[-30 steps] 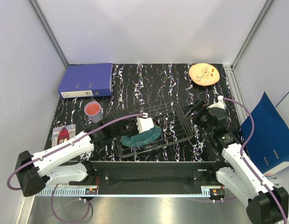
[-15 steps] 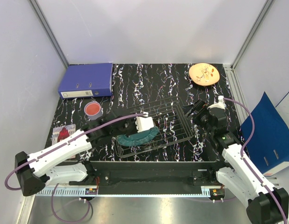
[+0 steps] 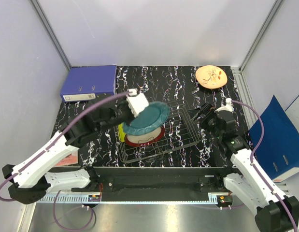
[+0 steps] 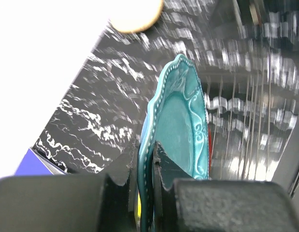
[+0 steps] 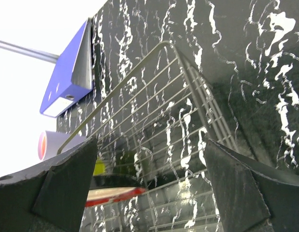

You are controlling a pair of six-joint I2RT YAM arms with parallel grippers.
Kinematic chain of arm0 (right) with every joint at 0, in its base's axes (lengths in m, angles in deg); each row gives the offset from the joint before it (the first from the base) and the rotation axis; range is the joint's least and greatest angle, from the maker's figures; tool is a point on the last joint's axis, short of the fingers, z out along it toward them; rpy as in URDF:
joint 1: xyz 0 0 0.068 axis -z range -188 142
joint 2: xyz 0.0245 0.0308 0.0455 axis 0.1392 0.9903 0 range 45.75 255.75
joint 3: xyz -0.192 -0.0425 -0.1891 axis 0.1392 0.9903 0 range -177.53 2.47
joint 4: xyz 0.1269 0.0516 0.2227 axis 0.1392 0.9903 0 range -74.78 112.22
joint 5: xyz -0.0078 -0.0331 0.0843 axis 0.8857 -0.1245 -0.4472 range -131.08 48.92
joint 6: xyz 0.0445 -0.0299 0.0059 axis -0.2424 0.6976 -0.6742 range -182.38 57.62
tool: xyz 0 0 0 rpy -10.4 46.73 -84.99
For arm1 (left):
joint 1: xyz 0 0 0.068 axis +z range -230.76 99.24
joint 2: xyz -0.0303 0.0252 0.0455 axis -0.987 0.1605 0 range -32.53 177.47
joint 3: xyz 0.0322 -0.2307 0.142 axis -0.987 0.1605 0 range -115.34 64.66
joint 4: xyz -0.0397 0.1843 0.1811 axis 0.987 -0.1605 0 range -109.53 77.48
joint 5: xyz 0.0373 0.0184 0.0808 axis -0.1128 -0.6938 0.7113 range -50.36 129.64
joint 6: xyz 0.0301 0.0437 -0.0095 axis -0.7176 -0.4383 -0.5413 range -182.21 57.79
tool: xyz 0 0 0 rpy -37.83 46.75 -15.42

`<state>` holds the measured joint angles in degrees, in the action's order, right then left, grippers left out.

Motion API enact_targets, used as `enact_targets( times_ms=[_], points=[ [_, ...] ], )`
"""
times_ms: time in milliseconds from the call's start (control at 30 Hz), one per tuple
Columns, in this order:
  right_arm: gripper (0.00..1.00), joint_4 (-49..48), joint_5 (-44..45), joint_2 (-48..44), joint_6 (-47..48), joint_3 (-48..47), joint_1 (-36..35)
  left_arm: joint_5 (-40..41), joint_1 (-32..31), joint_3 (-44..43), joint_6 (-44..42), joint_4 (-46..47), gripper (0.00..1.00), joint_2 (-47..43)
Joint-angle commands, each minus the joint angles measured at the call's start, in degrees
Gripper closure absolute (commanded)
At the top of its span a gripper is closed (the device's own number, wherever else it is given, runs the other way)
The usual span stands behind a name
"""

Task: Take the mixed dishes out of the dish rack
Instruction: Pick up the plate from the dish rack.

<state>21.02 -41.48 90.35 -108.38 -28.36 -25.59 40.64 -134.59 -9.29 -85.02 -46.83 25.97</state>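
Note:
My left gripper (image 3: 138, 107) is shut on the rim of the large teal scalloped plate (image 3: 149, 119) and holds it tilted above the left half of the wire dish rack (image 3: 180, 130). In the left wrist view both fingers pinch the plate's (image 4: 180, 121) edge at my gripper (image 4: 145, 154). In the rack lie the cream bowl with dark red outside (image 3: 145, 138) and the small yellow-green bowl (image 3: 121, 131). My right gripper (image 3: 200, 116) is open and empty at the rack's right end. In the right wrist view, between its fingers (image 5: 150, 145), show the rack (image 5: 154, 111) and the bowl.
A blue ring binder (image 3: 90, 82) lies at the back left. An orange plate (image 3: 212, 76) lies at the back right. A second blue binder (image 3: 279, 140) leans outside the right edge. My left arm covers the cup's spot in the top view.
My left gripper has lifted the teal plate up out of the rack and towards the back, uncovering the cream bowl and the yellow-green bowl. The right arm has not moved.

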Motion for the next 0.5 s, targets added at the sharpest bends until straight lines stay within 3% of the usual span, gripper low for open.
enact_targets(
  times_ms=[0,100,167,300,467],
  points=[
    [0.00,4.2,-2.0,-2.2,-0.2,-7.3,-0.4,8.7,0.0,-13.1,15.8,9.3,1.00,1.8],
    [0.00,7.7,-1.7,-4.2,0.3,-10.9,-0.4,11.2,2.3,-23.9,26.6,5.0,1.00,8.5],
    [0.00,9.5,-2.2,-5.1,0.6,-12.9,-0.4,3.9,6.2,-25.5,33.2,5.9,1.00,10.0],
    [0.01,10.7,-4.5,-8.7,0.6,-14.6,-0.4,-17.4,20.4,-16.3,54.6,19.8,1.00,9.4],
    [0.00,11.2,-5.7,-14.1,0.3,-15.2,-0.3,-28.5,30.9,-1.2,76.9,45.6,1.00,9.4]
  ],
)
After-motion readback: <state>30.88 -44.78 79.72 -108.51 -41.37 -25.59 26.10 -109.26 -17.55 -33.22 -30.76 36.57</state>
